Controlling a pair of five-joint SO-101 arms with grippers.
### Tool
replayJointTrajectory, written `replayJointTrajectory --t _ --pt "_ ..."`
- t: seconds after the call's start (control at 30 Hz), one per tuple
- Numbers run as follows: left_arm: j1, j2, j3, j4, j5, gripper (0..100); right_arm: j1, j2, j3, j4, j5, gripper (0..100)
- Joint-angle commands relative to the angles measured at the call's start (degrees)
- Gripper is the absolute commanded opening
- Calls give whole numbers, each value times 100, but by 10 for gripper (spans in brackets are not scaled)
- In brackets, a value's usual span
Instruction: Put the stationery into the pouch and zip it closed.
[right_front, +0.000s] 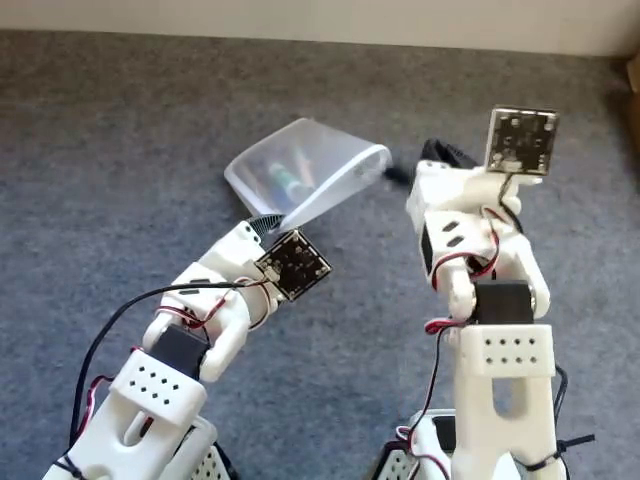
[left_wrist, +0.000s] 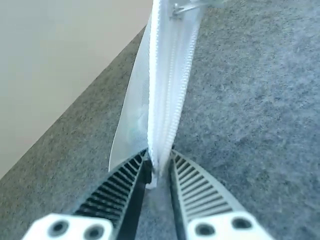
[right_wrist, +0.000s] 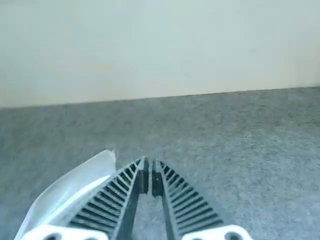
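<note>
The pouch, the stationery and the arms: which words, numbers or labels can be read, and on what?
None can be read.
The stationery inside the pouch bears small coloured marks, too small to read.
The left wrist board and the right wrist board show no legible print.

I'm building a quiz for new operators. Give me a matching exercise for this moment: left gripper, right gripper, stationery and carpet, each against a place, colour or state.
Things:
1. left gripper
2. right gripper
3. stationery
4. carpet

Place, colour or state:
A. grey
B. inside the clear pouch
C. jaws shut, beside the pouch's end
D. jaws clamped on the pouch's zipper edge

Pairs: 1-D, 2-C, 3-B, 4-A.
</note>
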Motion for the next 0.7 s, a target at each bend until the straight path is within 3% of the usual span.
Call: replayJointTrajectory --t 0.0,0.23,0.37,0.53,0.67 --pt "-84 -84 -66 26 -26 6 400 251 -48 -444 -316 4" --pt "-84 -84 -66 26 -26 6 769 1051 -145 -664 -378 4" --pt "-84 -84 -66 26 -26 6 549 980 -479 84 -352 8" --pt "-84 -84 -66 26 -26 6 127 303 -866 1622 -343 159" --pt "-84 -84 -66 18 -26 6 -321 -356 -875 2053 -70 218"
